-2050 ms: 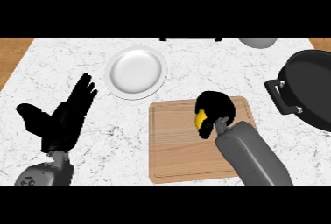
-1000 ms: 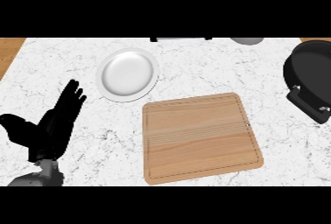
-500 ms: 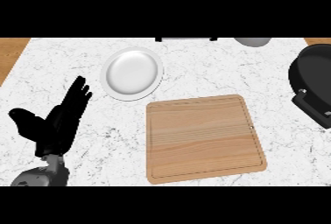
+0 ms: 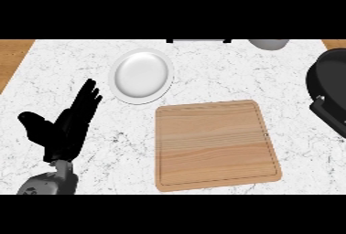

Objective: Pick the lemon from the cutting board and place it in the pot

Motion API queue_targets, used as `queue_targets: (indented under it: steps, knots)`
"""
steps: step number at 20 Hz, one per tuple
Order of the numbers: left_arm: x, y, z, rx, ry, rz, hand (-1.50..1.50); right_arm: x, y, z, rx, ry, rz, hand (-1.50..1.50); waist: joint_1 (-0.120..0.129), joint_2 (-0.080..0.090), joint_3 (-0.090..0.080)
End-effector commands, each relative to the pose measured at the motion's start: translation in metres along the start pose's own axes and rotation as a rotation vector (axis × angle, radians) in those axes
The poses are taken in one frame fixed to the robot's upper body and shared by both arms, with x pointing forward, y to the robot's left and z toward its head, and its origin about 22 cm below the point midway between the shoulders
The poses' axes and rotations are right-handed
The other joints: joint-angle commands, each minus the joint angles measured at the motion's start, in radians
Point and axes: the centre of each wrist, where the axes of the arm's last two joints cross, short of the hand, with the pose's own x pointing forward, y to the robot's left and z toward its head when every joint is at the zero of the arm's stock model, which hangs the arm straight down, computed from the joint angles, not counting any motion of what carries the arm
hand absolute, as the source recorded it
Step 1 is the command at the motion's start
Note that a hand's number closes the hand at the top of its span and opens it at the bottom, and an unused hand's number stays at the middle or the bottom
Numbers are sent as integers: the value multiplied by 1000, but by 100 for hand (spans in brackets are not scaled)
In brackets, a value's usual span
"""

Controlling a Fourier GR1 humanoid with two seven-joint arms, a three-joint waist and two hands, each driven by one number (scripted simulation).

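Here, in the head view, the left hand (image 4: 64, 130) rests at the left on the marble counter (image 4: 223, 73), its fingers straight and spread. The wooden cutting board (image 4: 215, 144) lies bare beside the white plate (image 4: 140, 76). The black pot (image 4: 330, 89) shows at the right edge; the lemon and the right hand are not seen.

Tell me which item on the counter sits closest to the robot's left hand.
The white plate, just beyond the open left hand's fingertips. The cutting board lies farther right; the black pot sits at the right edge.
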Motion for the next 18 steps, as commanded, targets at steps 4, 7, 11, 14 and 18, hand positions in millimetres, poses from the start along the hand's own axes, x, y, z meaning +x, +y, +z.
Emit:
queue_targets:
  steps: [4, 7, 11, 14, 18]
  knots:
    - [4, -3, -4, -15, 0, 20, 0, 43, 26, -42, 22, 67, -44, 150, 15, 2, 0]
    - [1, -12, 10, -23, -12, -8, 0, 41, 39, -57, 23, 93, -43, 150, 24, 3, 0]
    - [7, -16, -13, -16, -21, 9, 0, 32, 67, -75, 78, 119, -5, 150, 27, 7, 1]
    - [8, -4, -2, -32, -1, 8, 0, 24, 79, -85, 101, 133, -25, 150, 29, 7, 1]
    - [0, -7, 0, -34, -11, -7, 0, 40, 127, -105, 162, 85, 72, 150, 41, 10, 1]
